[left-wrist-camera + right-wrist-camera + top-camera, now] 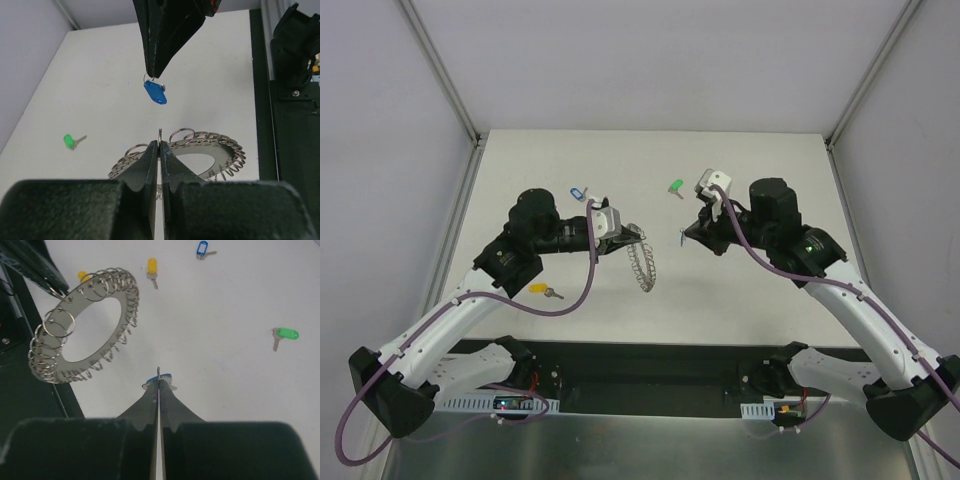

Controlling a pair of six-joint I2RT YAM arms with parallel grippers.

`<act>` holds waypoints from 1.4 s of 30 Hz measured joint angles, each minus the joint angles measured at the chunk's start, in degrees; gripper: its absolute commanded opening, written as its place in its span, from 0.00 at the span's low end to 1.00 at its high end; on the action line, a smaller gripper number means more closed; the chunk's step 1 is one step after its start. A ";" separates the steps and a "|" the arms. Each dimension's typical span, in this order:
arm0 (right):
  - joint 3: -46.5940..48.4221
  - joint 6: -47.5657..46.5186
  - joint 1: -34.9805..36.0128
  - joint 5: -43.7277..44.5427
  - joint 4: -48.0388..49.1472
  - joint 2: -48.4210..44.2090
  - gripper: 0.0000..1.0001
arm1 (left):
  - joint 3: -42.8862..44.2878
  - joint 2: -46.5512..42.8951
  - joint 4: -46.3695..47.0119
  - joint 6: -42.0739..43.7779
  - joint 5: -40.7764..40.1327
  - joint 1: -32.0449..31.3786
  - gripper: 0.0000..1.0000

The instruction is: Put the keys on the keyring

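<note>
**Both arms gripping: ring on the left, blue key on the right, the two not touching**

The left gripper [159, 146] has its jaws fully closed, pinching one wire loop on the rim of the keyring [225, 150]. The ring is held up off the desk [770, 290] and tilted. In the top view it reads almost edge-on, just right of the left jaws. The right wrist view shows its flat plate and centre hole, with small loops all round the edge.

The right gripper [158, 383] also has its jaws fully closed, clamped on the solid-blue key [156, 93]. In the left wrist view the blue head hangs just below the right fingertips, with a small metal loop at the pinch point. In the right wrist view only a sliver of blue shows past the tips, and the key's blade can't be made out. The blue key is in the air between the two grippers, near the ring with a clear gap between them.

Loose on the desk:
- The green key [675, 186] lies at the far side, near the right gripper.
- The pale blue key [578, 192] lies at the far side, beside the left wrist.
- The yellow key [542, 290] lies on the near side, under the left arm.
</note>
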 measured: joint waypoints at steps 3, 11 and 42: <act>3.41 -1.97 0.00 -3.80 -4.00 -0.11 0.01 | 3.82 2.62 -0.26 0.48 4.37 0.00 0.00; 12.63 -7.69 0.70 -9.68 -12.66 0.63 0.01 | 6.88 6.54 -3.37 1.03 12.15 0.00 0.00; 19.67 -18.47 18.49 4.15 -19.67 8.92 0.01 | 6.91 5.07 -4.96 0.74 14.08 0.35 0.00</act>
